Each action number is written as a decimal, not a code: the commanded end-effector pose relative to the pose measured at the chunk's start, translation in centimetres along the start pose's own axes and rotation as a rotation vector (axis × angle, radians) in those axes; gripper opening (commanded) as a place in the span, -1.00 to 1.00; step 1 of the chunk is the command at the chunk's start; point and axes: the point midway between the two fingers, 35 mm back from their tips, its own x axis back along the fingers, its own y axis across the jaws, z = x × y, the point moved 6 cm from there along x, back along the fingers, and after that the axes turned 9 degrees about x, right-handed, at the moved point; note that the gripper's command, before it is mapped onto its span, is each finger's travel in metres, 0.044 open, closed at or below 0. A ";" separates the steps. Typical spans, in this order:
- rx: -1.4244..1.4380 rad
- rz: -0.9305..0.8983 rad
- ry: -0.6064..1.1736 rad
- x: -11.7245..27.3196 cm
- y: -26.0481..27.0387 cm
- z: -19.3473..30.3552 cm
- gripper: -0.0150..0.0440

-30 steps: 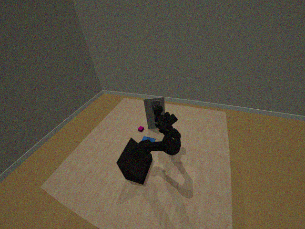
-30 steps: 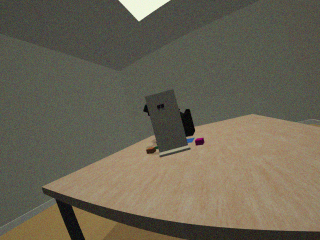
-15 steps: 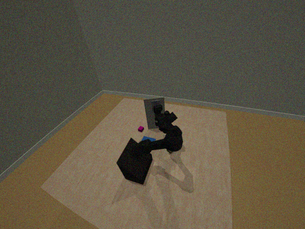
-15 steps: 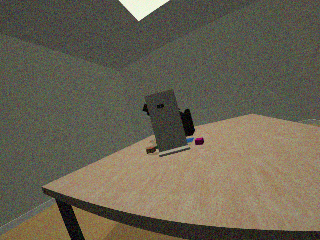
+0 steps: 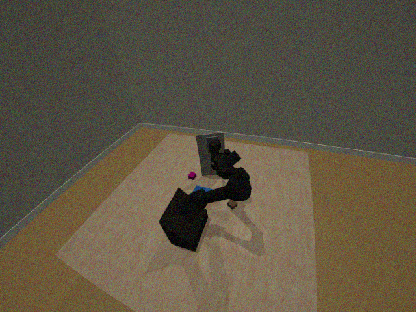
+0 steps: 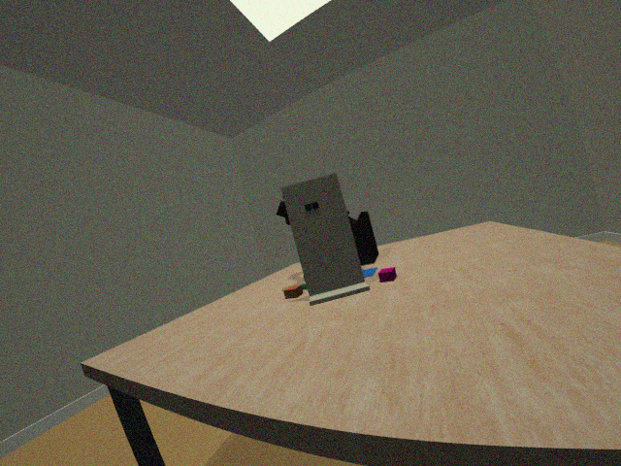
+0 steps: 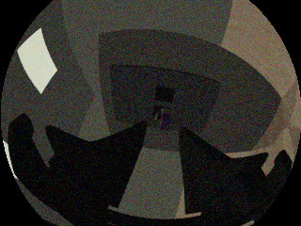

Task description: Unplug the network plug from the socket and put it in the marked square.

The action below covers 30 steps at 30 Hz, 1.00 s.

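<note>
The upright grey panel point(image 5: 204, 161) point(image 6: 326, 241) point(image 7: 254, 99) stands on the table, with a darker raised plate point(image 7: 132, 89) on its front. In the wrist view a dark opening point(image 7: 165, 94) shows in the plate; just below it is a small dark, faintly purple shape point(image 7: 163, 118), seemingly the plug in its socket. Its tab cannot be made out. My gripper point(image 7: 163, 128) point(image 5: 214, 146) faces the plate from close by, its fingers partly open on either side of the line to the plug. Nothing shows held; contact cannot be told. A blue flat patch point(image 5: 202, 188) point(image 6: 370, 272) lies on the table.
A magenta block point(image 5: 192, 175) point(image 6: 387, 275) lies beside the panel's foot. A brown block point(image 5: 232, 204) lies under the arm. An orange-brown block point(image 6: 292, 291) and a sliver of green point(image 6: 304, 286) show at the panel's other side. Which patch is the marked square is unclear.
</note>
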 end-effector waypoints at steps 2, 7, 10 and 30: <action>-0.002 0.002 -0.006 -0.8 0.0 -0.4 0.04; -0.002 0.001 -0.007 -1.4 0.0 -0.5 0.04; -0.003 0.000 -0.007 -1.6 0.0 -0.5 0.04; -0.003 0.000 -0.007 -1.6 0.0 -0.5 -0.35</action>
